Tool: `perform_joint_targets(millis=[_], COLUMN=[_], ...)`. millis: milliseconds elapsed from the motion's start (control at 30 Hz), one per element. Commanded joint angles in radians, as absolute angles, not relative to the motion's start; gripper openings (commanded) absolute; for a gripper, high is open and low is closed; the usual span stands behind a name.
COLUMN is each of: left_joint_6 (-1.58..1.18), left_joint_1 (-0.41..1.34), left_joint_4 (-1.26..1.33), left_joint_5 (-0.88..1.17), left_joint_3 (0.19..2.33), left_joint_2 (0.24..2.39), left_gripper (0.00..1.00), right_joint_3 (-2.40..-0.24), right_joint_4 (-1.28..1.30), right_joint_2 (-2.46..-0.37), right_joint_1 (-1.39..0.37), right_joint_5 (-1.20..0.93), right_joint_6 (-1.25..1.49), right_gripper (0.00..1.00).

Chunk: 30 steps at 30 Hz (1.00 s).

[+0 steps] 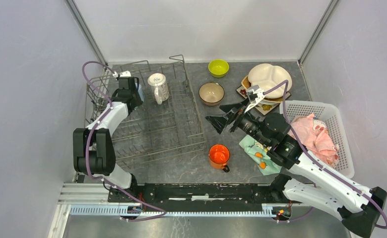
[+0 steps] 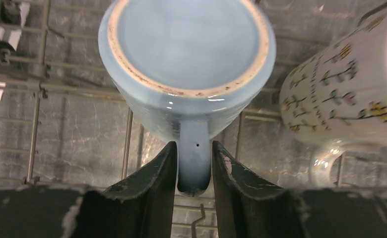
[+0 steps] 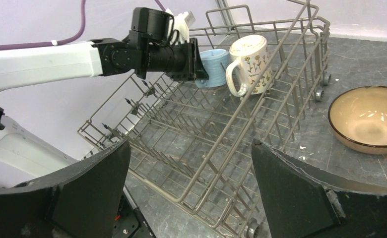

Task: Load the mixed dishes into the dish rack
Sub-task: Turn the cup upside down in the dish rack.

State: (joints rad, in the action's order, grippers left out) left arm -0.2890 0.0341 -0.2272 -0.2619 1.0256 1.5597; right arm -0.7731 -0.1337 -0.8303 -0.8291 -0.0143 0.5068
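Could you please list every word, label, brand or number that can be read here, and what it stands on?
Nothing here can be read with confidence.
white patterned mug: what looks like a short dark line of print under the rim, too small and blurred to read.
light-blue mug, dish rack: no lettering visible.

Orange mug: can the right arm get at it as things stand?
Probably yes. The orange mug stands upright in the open, close below the open right end effector in the top view, nothing between them; the teal cloth lies beside it.
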Motion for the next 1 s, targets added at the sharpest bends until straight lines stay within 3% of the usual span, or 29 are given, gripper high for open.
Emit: perform_joint_targets(millis=[0, 567, 733, 967], left_joint_6=[-0.337, -0.428, -0.422, -0.419], left_joint_1=[0.029, 0.029, 0.029, 0.029], left_joint_4=[-0.171, -0.278, -0.272, -0.291], left_joint_5=[-0.282, -0.203, -0.232, -0.110], left_joint_3=[1.090, 1.140, 1.111, 1.084], left_joint_2=[1.531, 1.326, 1.351, 1.280], left_gripper=[0.40, 0.54, 0.53, 0.53], right_joint_3=[-0.784, -0.767, -0.767, -0.781], right_joint_4=[-0.119, -0.061, -0.004, 0.218], right_joint_2=[-0.816, -0.854, -0.873, -0.887], right_joint_1=[-0.831, -0.833, -0.832, -0.831], right_joint_5=[0.025, 0.074, 0.118, 0.220], right_joint_6=[0.499, 0.516, 0.502, 0.446], right_gripper=[0.98, 0.98, 0.98, 0.95])
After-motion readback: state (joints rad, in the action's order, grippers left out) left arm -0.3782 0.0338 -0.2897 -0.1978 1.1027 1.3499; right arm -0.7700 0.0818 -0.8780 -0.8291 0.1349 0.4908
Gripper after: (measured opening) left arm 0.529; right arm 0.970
